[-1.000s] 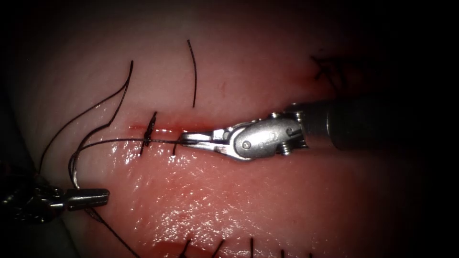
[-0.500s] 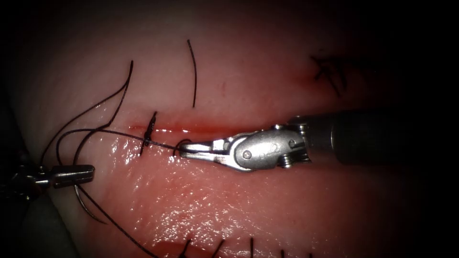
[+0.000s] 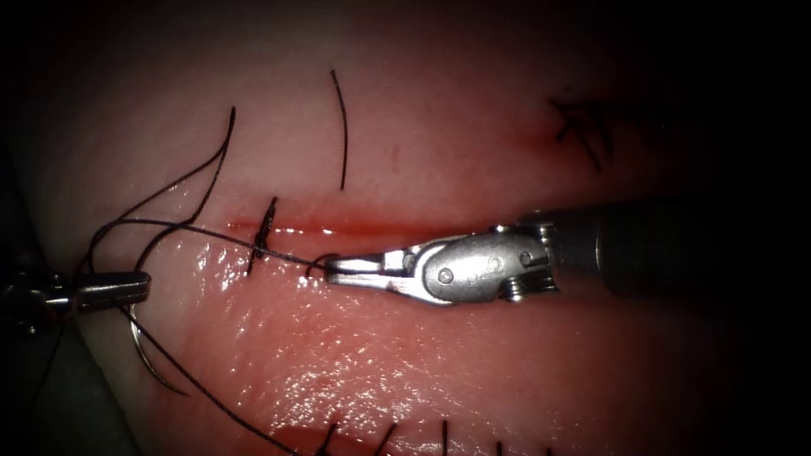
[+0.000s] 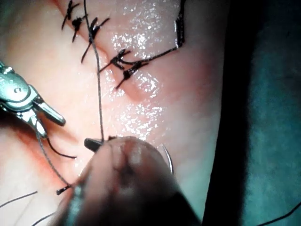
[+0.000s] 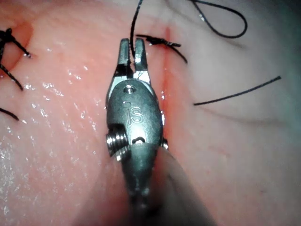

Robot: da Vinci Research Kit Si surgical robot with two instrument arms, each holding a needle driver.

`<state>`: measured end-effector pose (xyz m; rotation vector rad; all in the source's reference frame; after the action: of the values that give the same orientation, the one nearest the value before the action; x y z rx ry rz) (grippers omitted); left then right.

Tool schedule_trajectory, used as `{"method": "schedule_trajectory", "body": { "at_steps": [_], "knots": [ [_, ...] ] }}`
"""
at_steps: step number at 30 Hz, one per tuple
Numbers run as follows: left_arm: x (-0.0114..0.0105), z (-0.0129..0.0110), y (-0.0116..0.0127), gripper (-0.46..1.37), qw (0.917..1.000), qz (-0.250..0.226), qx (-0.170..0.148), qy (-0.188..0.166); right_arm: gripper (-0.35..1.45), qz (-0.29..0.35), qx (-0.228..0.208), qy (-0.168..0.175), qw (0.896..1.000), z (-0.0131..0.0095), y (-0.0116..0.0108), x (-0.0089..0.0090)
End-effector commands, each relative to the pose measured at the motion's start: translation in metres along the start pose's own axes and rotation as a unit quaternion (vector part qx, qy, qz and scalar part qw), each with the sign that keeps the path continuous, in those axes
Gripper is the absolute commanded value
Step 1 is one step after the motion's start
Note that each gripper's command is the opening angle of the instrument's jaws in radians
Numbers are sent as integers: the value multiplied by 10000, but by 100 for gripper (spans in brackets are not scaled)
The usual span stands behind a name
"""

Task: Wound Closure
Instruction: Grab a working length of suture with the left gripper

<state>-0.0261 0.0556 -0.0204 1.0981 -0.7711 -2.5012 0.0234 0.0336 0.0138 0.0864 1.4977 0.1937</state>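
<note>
The left gripper, at 9 o'clock, is closed on the thread; the needle lies loose below it, outside the tissue. The thread runs in a slack curve from there, across the knot on the cut, to the right gripper, which pinches it at centre, with the thread slack at the stitch.
</note>
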Motion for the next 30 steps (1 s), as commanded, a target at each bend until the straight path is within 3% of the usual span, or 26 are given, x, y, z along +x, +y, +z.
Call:
{"method": "schedule_trajectory", "body": {
  "at_steps": [1,5,11,22,30],
  "knots": [
    [2,2,1,-35,10000,20,-41,-9,92,3,8,-3,10000,0,2,0],
    [10,4,2,-35,10000,72,-29,-44,109,63,-51,-4,10000,-1,8,3],
    [19,5,2,-35,9998,153,-20,-86,113,146,-133,64,9998,-10,23,10],
    [27,9,2,-35,9997,232,-3,-70,107,71,-409,-72,9991,-27,64,27],
    [31,12,1,-35,9996,280,4,-40,100,-48,-482,-116,9988,-28,84,27]
  ]
}}
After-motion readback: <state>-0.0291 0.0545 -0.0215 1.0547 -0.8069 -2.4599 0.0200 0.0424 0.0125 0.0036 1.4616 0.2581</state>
